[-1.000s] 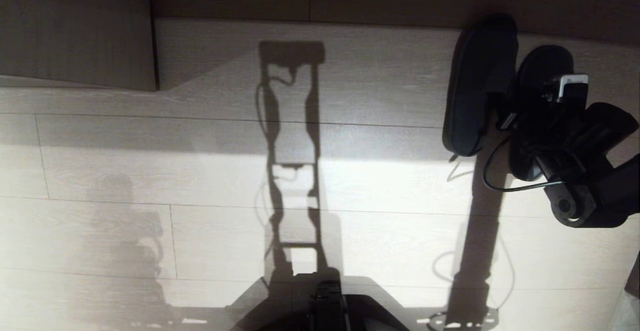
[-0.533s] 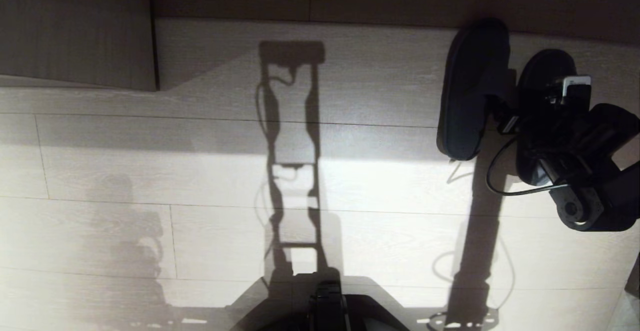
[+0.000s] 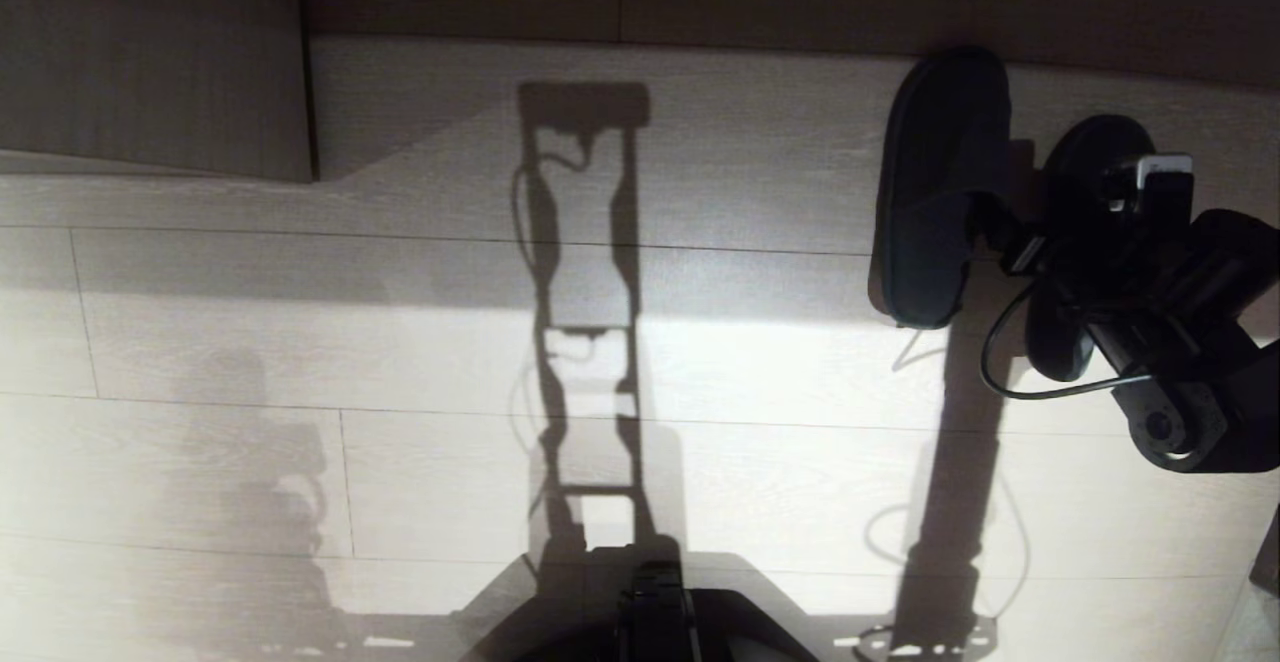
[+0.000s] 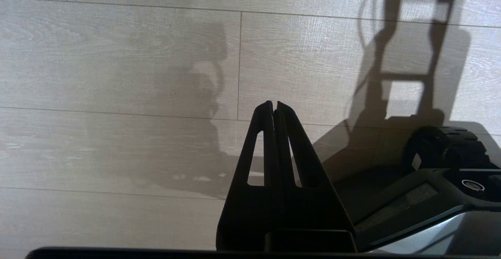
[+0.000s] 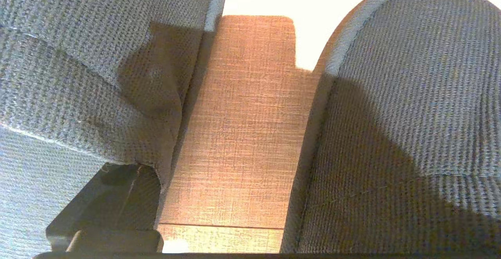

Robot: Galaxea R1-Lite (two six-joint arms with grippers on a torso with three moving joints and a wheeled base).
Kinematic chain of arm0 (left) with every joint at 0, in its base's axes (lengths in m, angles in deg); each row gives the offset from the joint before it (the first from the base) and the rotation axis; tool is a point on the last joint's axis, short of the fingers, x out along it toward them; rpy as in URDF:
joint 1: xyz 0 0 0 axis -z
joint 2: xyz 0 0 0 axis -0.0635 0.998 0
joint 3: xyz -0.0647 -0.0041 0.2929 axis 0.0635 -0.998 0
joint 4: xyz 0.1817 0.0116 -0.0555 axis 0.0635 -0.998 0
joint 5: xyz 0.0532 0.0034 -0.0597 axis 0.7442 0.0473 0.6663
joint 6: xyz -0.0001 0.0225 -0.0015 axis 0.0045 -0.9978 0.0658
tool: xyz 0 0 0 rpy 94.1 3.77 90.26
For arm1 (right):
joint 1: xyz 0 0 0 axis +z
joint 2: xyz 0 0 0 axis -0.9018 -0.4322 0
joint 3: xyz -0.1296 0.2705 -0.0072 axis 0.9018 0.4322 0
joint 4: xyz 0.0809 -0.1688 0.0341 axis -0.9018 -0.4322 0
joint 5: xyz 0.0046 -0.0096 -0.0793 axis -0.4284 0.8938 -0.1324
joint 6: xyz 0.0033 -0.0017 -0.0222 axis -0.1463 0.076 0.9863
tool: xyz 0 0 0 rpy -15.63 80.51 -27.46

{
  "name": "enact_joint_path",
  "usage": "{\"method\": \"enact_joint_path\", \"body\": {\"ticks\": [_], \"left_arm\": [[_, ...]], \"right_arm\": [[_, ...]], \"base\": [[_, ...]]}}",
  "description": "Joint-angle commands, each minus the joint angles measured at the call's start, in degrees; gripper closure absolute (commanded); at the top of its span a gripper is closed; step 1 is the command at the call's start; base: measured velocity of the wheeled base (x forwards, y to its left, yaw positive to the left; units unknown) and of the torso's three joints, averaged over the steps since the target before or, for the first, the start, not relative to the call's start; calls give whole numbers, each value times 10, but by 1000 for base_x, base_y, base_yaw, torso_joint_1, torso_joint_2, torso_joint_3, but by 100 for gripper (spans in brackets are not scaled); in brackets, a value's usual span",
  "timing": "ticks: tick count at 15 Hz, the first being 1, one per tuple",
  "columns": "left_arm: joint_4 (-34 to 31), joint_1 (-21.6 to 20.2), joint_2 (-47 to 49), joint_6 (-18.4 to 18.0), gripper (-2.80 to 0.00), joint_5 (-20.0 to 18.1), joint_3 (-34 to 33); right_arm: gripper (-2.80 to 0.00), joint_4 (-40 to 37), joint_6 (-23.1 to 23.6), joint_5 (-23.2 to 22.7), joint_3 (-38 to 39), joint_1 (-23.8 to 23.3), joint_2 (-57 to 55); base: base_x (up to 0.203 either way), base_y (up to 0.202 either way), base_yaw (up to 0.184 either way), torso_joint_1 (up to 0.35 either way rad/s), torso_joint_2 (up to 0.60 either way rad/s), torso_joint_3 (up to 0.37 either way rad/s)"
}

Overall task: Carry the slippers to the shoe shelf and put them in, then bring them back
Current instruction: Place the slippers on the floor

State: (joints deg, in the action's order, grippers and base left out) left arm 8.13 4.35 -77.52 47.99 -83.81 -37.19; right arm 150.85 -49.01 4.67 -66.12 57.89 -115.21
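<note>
Nearest in the head view is the robot's dark base (image 3: 655,614), casting a ladder-like shadow up the floor (image 3: 300,362), which is pale, matte, wood-grain plank with thin seams. The left gripper (image 4: 274,107) shows only in its own wrist view: two slim black tapered fingers pressed flat together, clenched on nothing, hanging over bare planks beside the base.

Further out on the right, the right gripper (image 3: 1025,227) reaches down between the slippers (image 3: 940,187). It is released: in the right wrist view one black finger (image 5: 103,206) sits far out to one side, tucked into the mouth of one slipper, and the other finger is hidden. That view alone shows the fabric: a coarse, ribbed grey-blue weave with a stitched rim and a rounded toe, and a strip of warm-lit wood grain bare between the two shoes. In the head view they are only dark, flat, long ovals, lying side by side but apart, the right one largely covered by the wrist and its looping cable (image 3: 1000,372).

Both lie lengthwise on the plank floor, far ends close to its dark, shaded strip, near ends crossing a seam between two planks. A darker piece of wooden furniture juts in at the far left.
</note>
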Motion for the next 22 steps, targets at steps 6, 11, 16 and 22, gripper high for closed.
{"method": "enact_joint_path", "body": {"ticks": [6, 11, 16, 22], "left_arm": [[0, 0, 0, 0, 0, 0, 0], [0, 0, 0, 0, 0, 0, 0], [0, 0, 0, 0, 0, 0, 0], [0, 0, 0, 0, 0, 0, 0]], "right_arm": [[-280, -2, -6, -16, 18, 4, 8], [-280, -12, -13, -21, 73, 4, 50], [-280, -8, -43, -24, 80, 3, 62], [-280, -11, -43, -42, 81, 0, 53]], "base": [[0, 0, 0, 0, 0, 0], [0, 0, 0, 0, 0, 0], [0, 0, 0, 0, 0, 0], [0, 0, 0, 0, 0, 0]]}}
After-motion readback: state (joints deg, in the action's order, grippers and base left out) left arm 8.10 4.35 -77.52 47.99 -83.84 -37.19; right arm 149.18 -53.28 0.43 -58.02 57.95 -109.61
